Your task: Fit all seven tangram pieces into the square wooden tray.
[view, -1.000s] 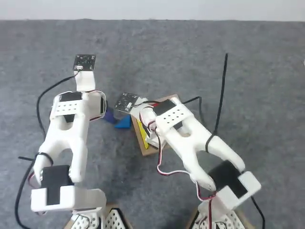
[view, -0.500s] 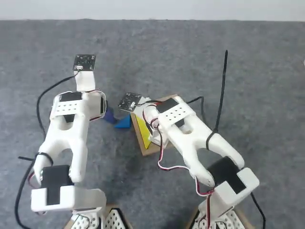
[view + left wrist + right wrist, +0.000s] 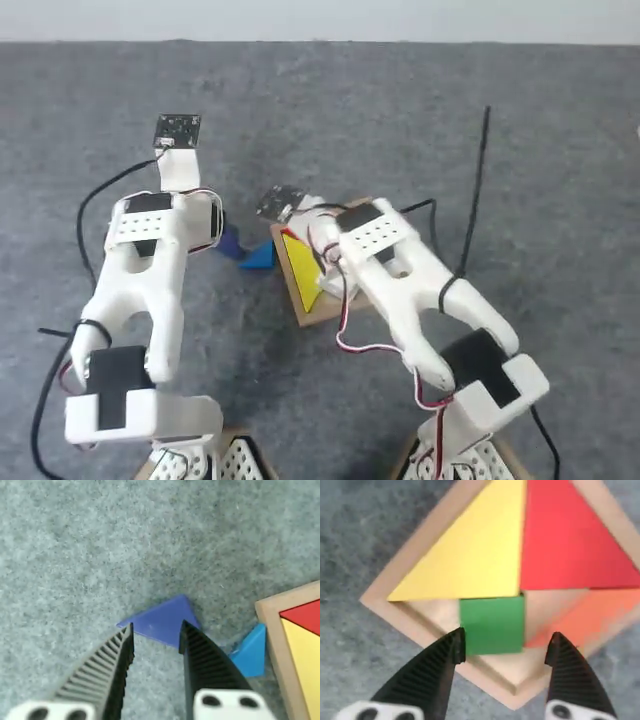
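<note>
The tray (image 3: 300, 308) sits about mid-table on the grey felt (image 3: 540, 150), turned a bit so it's not square to the arms. Four pieces are in it. The yellow triangle (image 3: 470, 555) and red triangle (image 3: 565, 545) lie side by side, sharing one edge, flush. From overhead the yellow one runs along the tray's left side and a sliver of red pokes out near the far-left corner. The green square (image 3: 492, 625) is butted up against the yellow's edge, at the end where yellow and red meet. The orange piece (image 3: 575, 617) lies along the red's edge. There's bare wood between it and the square, plus another bare patch on the square's other side.

The right gripper (image 3: 507, 639) hangs over the tray right above the green square. Its jaws are spread wider than the square, with nothing in them. Can't tell if the tips touch the wood.

Two pieces are out on the felt, both just left of the tray. One is a dark blue triangle (image 3: 160, 620). The other is a light blue piece (image 3: 250, 650) to its right, between it and the tray, with its tip right by the tray's corner. Whether the two blues actually touch, I can't tell.

The left gripper (image 3: 156, 630) is down low at the dark blue triangle. Its jaws are partly open, with the tips over the triangle's near edge and a clear gap between them, so it's not gripping anything.
</note>
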You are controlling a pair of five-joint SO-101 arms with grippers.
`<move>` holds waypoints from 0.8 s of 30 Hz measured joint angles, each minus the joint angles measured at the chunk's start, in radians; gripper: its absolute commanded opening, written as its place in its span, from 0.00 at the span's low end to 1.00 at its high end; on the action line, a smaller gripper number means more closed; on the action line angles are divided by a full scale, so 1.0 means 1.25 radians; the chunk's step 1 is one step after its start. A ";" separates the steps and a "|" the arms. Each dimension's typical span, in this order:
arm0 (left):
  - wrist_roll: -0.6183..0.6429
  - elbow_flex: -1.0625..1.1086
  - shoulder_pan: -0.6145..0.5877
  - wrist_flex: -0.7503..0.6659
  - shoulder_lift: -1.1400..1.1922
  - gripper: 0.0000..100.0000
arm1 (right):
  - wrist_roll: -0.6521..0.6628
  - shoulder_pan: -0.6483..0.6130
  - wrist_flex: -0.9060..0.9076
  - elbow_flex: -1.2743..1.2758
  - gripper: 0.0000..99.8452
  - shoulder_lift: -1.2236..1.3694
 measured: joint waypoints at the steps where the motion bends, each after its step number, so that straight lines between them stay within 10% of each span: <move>1: 0.000 0.000 0.000 0.000 0.000 0.15 | 0.000 0.009 0.000 0.000 0.25 -0.009; 24: 0.000 0.000 0.000 0.000 0.000 0.15 | -0.058 0.022 -0.145 0.098 0.25 -0.036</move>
